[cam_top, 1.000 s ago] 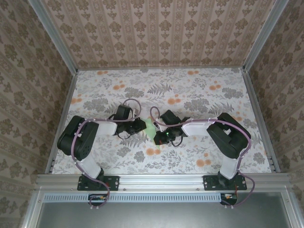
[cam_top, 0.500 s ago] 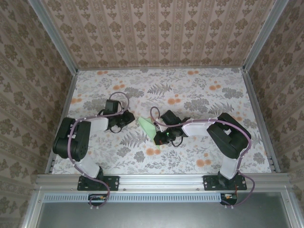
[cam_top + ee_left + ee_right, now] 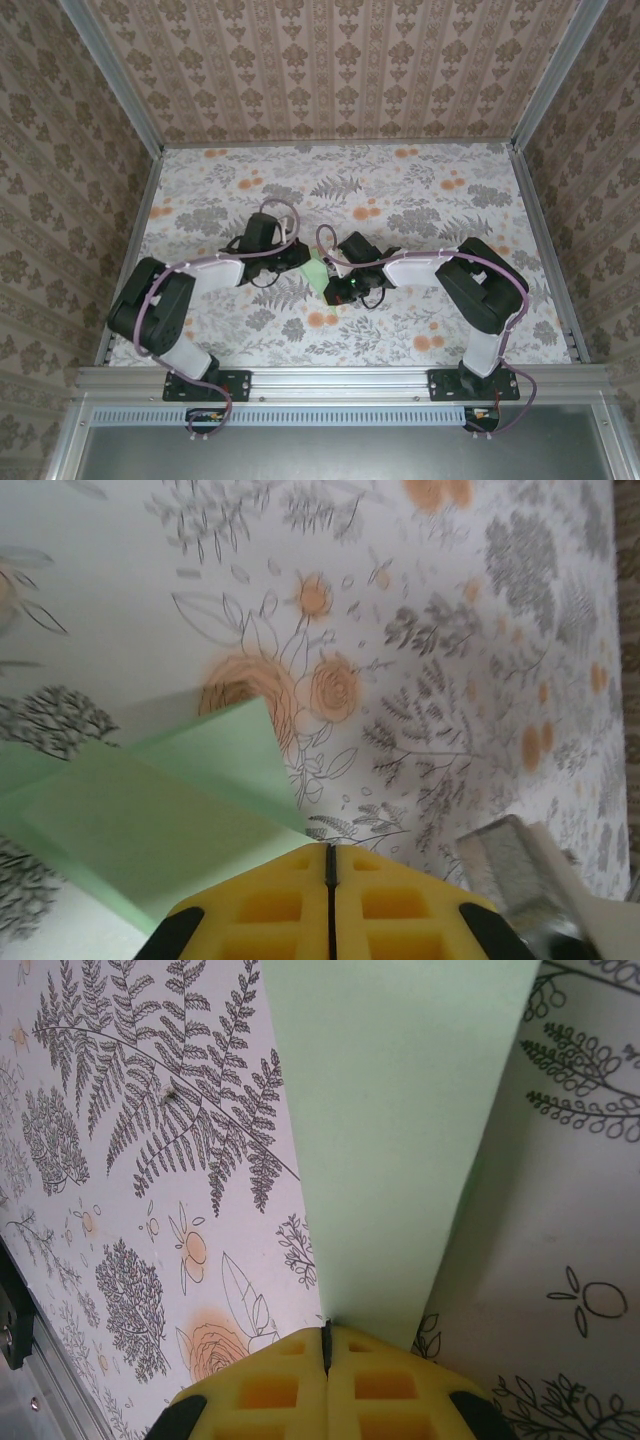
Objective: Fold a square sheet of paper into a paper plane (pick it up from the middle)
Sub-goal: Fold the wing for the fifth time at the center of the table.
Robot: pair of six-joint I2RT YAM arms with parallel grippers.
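Observation:
The pale green paper (image 3: pixel 318 270) is folded into a narrow layered strip and sits between my two grippers at the table's middle. My right gripper (image 3: pixel 336 281) is shut on its near end. In the right wrist view the paper strip (image 3: pixel 400 1130) runs straight up from the shut yellow fingertips (image 3: pixel 327 1332), lifted a little, with a shadow beside it. My left gripper (image 3: pixel 299 258) is shut, its tips at the paper's left edge. In the left wrist view the folded layers of the paper (image 3: pixel 150 815) lie left of the shut tips (image 3: pixel 329 850), with one corner reaching them.
The floral tabletop (image 3: pixel 420 190) stretches wide behind the grippers. Aluminium rails (image 3: pixel 536 240) and patterned walls close it in on three sides. A grey and white part of the other arm (image 3: pixel 525 865) lies close at the right in the left wrist view.
The left gripper swung out to the left, away from the paper, and has come back against its left edge. The right gripper and the paper's near end have stayed in place.

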